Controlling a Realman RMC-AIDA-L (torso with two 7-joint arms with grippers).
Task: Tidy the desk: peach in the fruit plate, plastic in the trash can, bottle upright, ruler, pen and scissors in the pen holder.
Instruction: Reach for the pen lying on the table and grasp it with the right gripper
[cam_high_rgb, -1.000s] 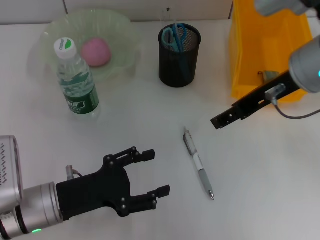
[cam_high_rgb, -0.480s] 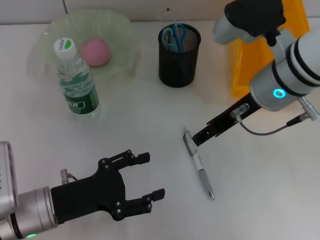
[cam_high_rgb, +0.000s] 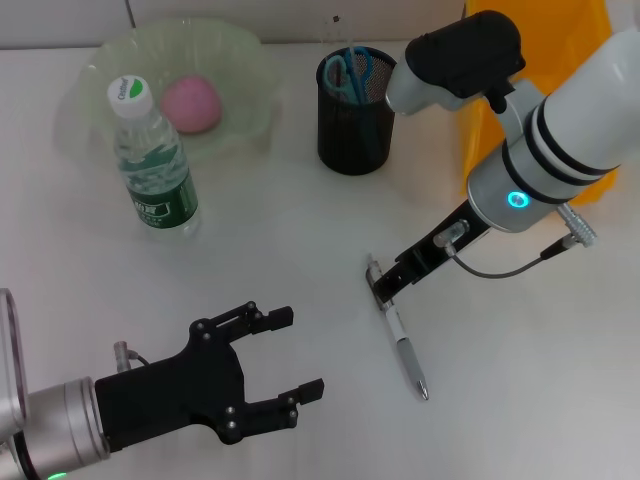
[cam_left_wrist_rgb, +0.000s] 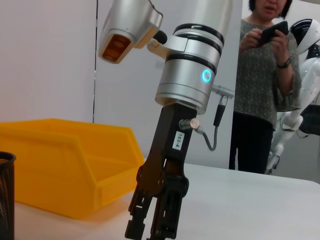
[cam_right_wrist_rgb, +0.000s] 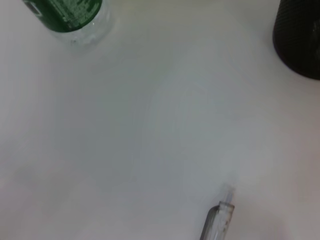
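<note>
Black fingers of my right gripper (cam_high_rgb: 382, 290) sit low at the upper end of the pen (cam_high_rgb: 398, 330), which lies flat on the white desk (cam_high_rgb: 520, 380); I cannot tell how far they are parted, but they do not have hold of it. My left gripper (cam_high_rgb: 285, 365) hovers spread wide and empty, nearer me. Farther off stand the pen holder (cam_high_rgb: 358, 98) with scissors (cam_high_rgb: 349, 68), the upright bottle (cam_high_rgb: 152, 160), and the peach (cam_high_rgb: 190, 102) in the plate (cam_high_rgb: 240, 50).
</note>
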